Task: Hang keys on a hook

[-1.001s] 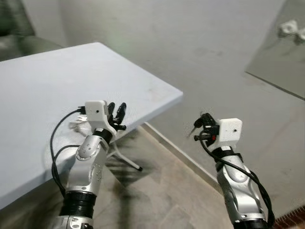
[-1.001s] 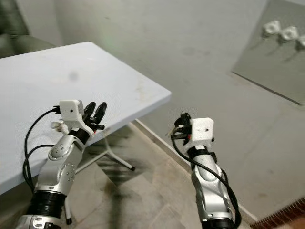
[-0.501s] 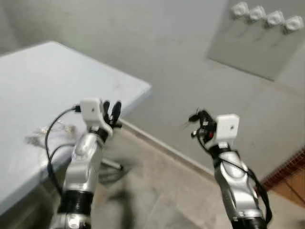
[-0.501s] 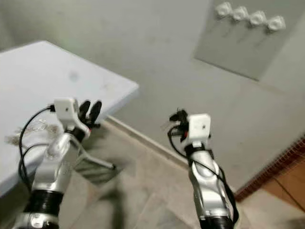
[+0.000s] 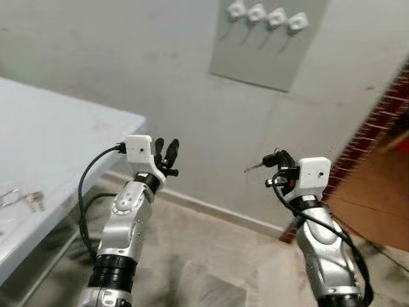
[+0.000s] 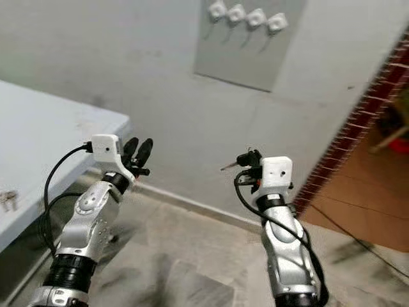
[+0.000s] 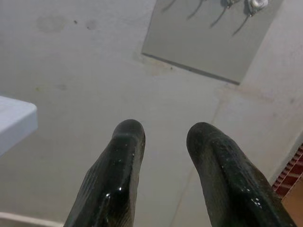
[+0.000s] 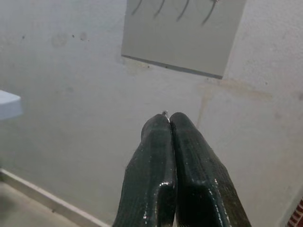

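My right gripper (image 5: 273, 159) is raised in front of the wall and shut on the keys (image 5: 254, 167), whose metal tip pokes out to the left of its fingers (image 8: 163, 142). High on the wall hangs a grey panel (image 5: 268, 48) with a row of several white hooks (image 5: 262, 14), well above and beyond both grippers. My left gripper (image 5: 167, 148) is held up at about the same height, open and with nothing between its fingers (image 7: 118, 175). The panel (image 8: 182, 35) and its wire hooks (image 8: 182, 9) lie straight ahead in the right wrist view.
A white table (image 5: 51, 160) stands at the left with a small bunch of metal items (image 5: 22, 199) on it. A skirting strip (image 5: 211, 208) runs along the wall's foot. At the right are a brick edge (image 5: 370, 134) and orange floor tiles (image 5: 377, 198).
The camera has swung right: the table slid left, the hook panel came to the top centre, the brick edge appeared. Both grippers keep their pose; the right still holds the keys.
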### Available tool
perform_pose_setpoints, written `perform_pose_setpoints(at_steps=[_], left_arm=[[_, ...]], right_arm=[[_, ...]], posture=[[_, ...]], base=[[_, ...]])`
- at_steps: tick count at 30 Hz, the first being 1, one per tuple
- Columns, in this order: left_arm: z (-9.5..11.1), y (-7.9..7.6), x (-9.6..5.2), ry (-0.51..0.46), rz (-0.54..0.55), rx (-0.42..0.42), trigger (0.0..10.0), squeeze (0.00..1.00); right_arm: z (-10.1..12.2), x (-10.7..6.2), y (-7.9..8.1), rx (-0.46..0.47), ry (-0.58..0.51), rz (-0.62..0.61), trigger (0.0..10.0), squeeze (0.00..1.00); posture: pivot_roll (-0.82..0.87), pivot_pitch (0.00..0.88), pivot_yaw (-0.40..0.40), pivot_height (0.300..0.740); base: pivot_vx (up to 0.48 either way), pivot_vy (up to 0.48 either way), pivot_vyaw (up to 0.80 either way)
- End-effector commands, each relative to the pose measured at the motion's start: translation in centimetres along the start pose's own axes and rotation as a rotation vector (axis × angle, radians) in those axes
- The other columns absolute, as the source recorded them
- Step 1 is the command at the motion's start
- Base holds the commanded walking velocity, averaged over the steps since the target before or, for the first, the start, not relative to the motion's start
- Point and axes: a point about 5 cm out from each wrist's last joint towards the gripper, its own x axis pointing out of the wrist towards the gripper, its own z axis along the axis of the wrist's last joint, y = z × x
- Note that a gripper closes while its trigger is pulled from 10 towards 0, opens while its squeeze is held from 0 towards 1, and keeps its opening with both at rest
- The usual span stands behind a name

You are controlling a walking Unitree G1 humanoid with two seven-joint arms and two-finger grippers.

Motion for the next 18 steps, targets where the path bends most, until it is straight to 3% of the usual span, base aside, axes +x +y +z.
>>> perform_pose_setpoints(at_steps=[1, 8, 18], left_arm=[[0.14, -0.56, 0.28, -0.004, -0.014, 0.005, 10.0, 0.0], [0.11, -0.8, 0.27, -0.004, -0.026, -0.006, 10.0, 0.0], [0.09, -1.27, 0.22, -0.005, -0.071, -0.025, 10.0, 0.0]], right_arm=[[0.51, 0.06, -0.66, -0.018, -0.013, -0.013, 10.0, 0.0], [0.49, -0.01, -0.6, -0.018, -0.013, -0.016, 10.0, 0.0], [0.72, -0.01, -0.8, -0.01, -0.026, -0.018, 10.0, 0.0]], posture=[[0.11, 0.0, -0.059, 0.74], [0.11, 0.0, -0.058, 0.74], [0.11, 0.0, -0.057, 0.74]], base=[[0.0, 0.0, -0.72], [0.0, 0.0, -0.69], [0.028, 0.0, 0.0]])
